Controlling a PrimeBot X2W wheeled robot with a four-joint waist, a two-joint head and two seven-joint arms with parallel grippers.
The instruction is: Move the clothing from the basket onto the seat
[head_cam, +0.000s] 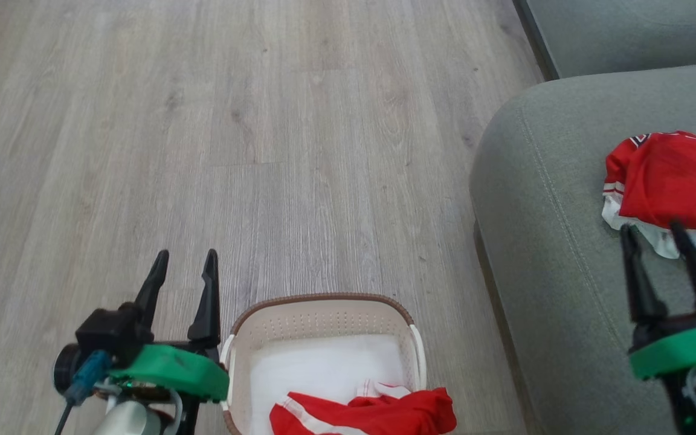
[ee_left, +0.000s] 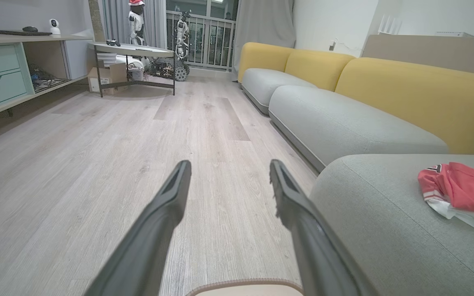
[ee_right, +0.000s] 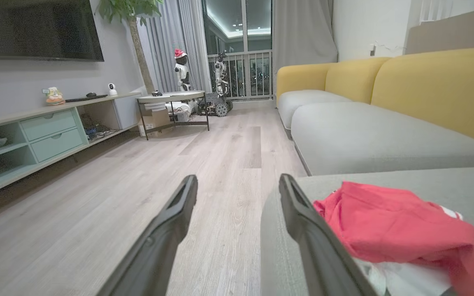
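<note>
My left end effector point(head_cam: 186, 254), fingers apart and empty, sits beside the basket point(head_cam: 321, 297), where a red garment point(head_cam: 378, 414) lies. My right end effector point(head_cam: 651, 227), also apart, hovers near a second red garment point(head_cam: 677, 175) on the seat point(head_cam: 553, 217).

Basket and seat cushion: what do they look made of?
Basket: likely moulded plastic, matte cream, rows of punched holes in the wall; brown rim looks woven, possibly imitation. Seat: grey-green upholstery fabric, matte, with a stitched seam along its edge.
</note>
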